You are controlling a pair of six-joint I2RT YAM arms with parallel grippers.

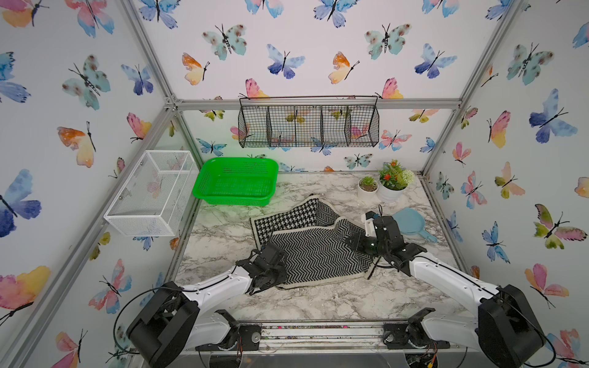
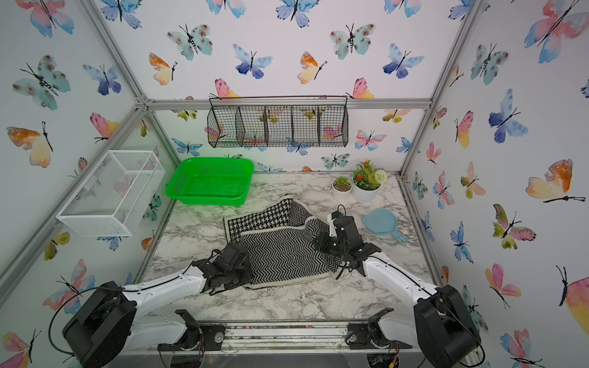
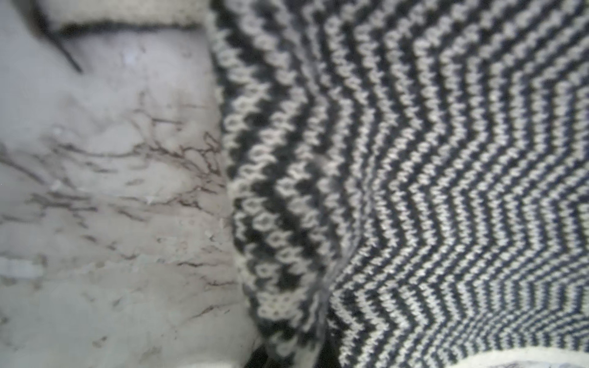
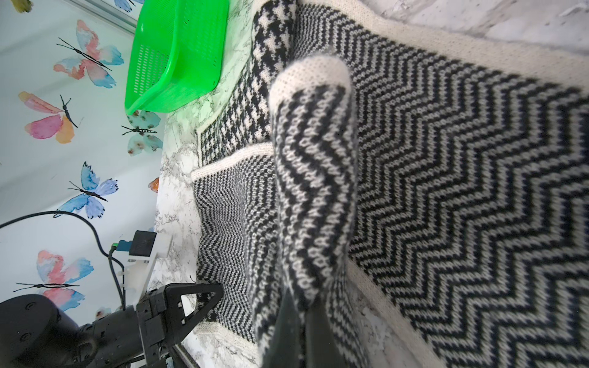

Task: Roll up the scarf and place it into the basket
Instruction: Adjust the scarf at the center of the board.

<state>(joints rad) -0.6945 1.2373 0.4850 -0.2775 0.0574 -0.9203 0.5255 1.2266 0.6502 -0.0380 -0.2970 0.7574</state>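
The black-and-white scarf [image 1: 318,251] [image 2: 280,251] lies spread and partly folded on the marble table, zigzag side up, with a houndstooth part toward the back. The green basket [image 1: 231,200] [image 2: 204,200] [image 4: 178,47] stands empty at the back left, just beyond the scarf. My left gripper [image 1: 282,258] [image 2: 247,258] is at the scarf's near-left edge; in the left wrist view a fold of knit [image 3: 287,306] runs into its shut jaws. My right gripper [image 1: 350,239] [image 2: 317,241] [image 4: 301,318] is shut on the scarf's right edge and holds a fold raised off the table.
A white wire-mesh box [image 1: 153,194] hangs on the left wall and a black wire rack [image 1: 307,126] on the back wall. Two potted plants [image 1: 387,183] stand at the back right. A blue scoop [image 1: 411,223] lies right of the right gripper.
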